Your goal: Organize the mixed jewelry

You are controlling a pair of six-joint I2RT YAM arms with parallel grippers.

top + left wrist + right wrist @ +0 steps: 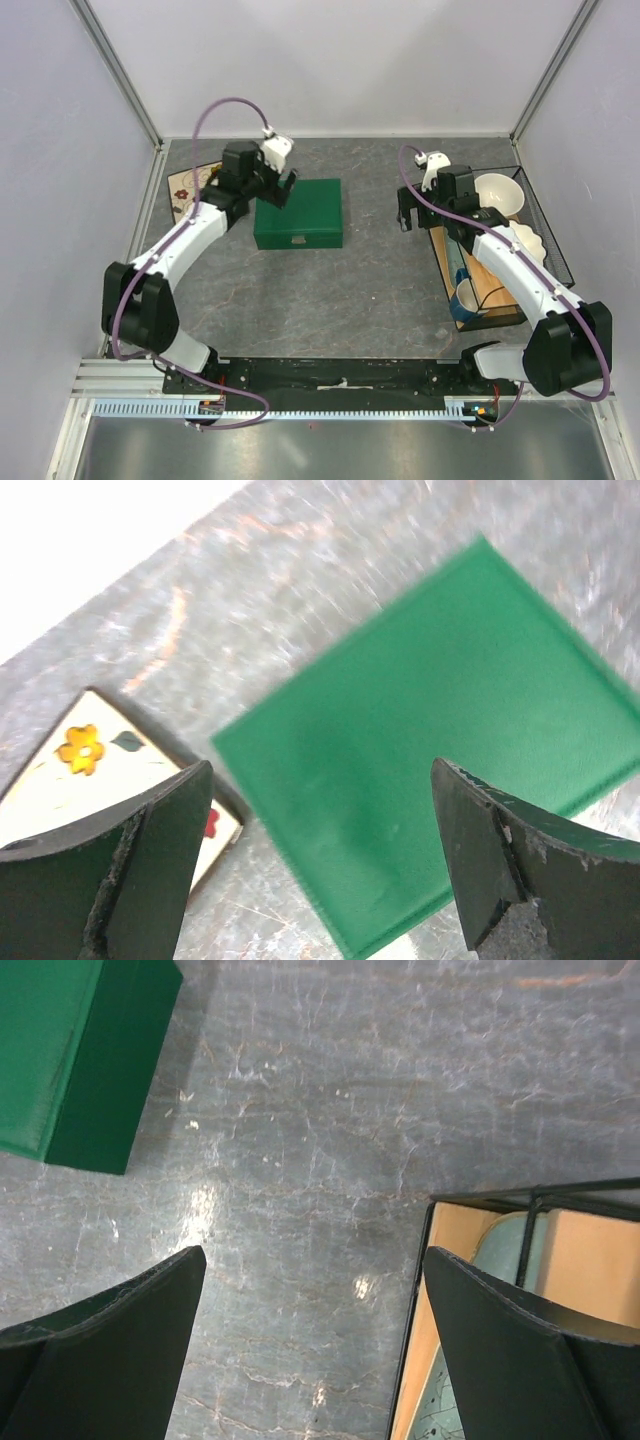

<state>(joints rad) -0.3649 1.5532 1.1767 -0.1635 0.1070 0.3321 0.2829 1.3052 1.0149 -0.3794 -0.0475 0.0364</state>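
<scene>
No jewelry shows while the green box [300,212] sits shut toward the worktop's [340,295] far edge, so the left gripper [282,192], fingers wide over its far-left corner, should probably open it squarely from the front; the right gripper [406,218] hangs wide, empty.
</scene>
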